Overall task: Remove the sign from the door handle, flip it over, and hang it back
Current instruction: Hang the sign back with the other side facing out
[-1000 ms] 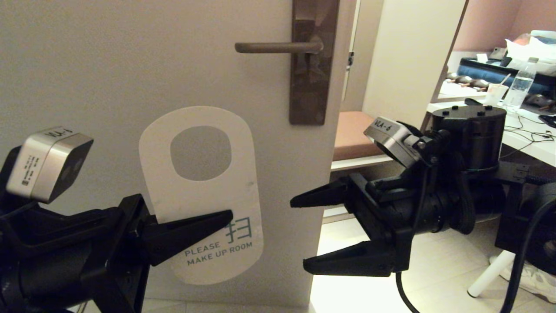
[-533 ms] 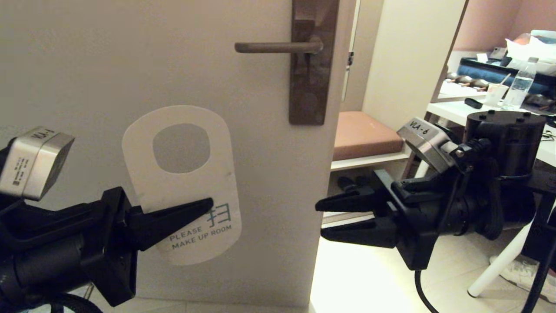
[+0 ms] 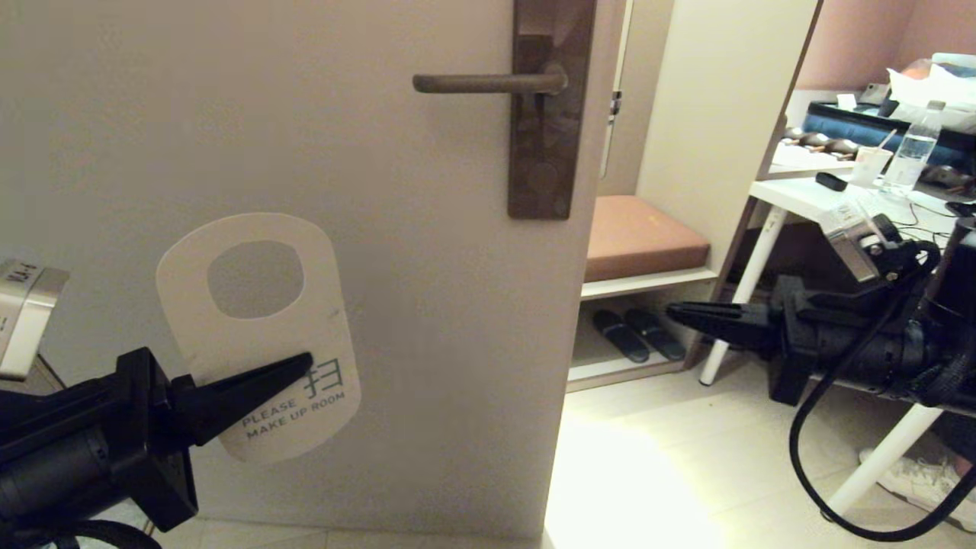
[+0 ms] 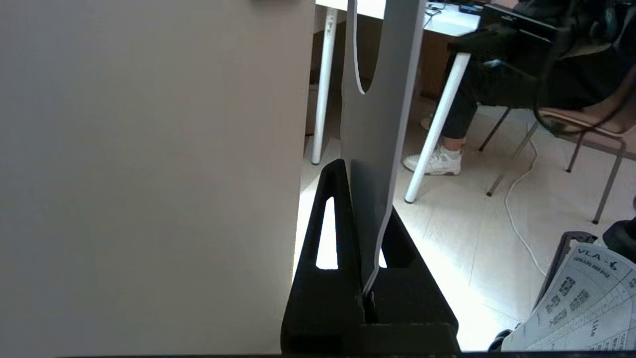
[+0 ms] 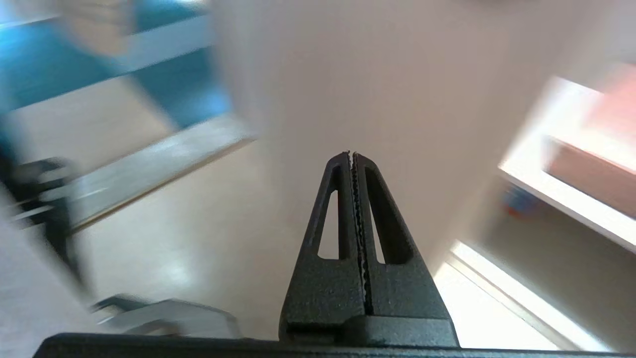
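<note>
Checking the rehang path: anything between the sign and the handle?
Only bare door in the head view. The sign, off the handle, sits lower left in the shut left end effector.

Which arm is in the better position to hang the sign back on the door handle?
Left. The left gripper is shut on the sign, which is below the door handle. The right gripper is shut, empty and off to the right of the door.
</note>
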### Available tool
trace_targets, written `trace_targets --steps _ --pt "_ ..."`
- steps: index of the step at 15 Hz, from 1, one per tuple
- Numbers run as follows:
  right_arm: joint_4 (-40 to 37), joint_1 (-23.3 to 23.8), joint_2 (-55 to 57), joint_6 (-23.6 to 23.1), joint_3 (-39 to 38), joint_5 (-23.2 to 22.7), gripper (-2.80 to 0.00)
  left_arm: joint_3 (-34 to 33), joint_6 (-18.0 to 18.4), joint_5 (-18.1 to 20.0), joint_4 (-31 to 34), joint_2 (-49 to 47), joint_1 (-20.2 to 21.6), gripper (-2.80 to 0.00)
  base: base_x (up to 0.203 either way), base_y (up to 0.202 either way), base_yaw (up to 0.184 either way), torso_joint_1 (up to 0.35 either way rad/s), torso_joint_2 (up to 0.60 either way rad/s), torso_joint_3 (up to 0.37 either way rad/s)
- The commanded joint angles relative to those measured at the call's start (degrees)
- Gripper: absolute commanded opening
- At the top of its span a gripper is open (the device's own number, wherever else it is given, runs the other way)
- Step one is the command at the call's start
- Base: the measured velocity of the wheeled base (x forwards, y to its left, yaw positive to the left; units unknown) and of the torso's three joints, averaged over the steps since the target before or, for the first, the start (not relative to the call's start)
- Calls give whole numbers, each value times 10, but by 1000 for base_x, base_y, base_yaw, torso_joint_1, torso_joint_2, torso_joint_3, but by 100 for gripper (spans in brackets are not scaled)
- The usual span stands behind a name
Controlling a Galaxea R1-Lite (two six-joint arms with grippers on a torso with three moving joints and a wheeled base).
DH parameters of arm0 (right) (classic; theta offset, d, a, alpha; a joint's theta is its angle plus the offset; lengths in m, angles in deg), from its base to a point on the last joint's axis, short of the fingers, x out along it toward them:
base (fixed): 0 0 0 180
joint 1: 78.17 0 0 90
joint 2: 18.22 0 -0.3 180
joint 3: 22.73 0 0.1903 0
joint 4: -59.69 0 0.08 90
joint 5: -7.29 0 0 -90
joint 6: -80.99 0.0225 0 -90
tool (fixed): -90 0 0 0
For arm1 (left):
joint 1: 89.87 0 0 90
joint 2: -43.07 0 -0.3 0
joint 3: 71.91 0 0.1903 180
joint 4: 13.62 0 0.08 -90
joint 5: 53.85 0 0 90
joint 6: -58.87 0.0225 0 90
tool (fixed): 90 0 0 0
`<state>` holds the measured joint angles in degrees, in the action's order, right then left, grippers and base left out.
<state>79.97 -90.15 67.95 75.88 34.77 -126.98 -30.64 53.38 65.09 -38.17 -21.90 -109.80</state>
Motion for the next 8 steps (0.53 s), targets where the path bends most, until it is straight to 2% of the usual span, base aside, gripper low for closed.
trace_targets --steps 1,4,8 --pt "3 76 -49 -1 -30 -2 -280 0 1 2 -4 3 3 -280 0 0 0 0 0 0" --pt "3 140 -124 -1 -101 -2 -280 0 4 1 -5 7 13 -280 0 0 0 0 0 0" --pt "2 191 -226 -1 -216 -1 -280 1 21 1 -4 7 13 -280 0 0 0 0 0 0"
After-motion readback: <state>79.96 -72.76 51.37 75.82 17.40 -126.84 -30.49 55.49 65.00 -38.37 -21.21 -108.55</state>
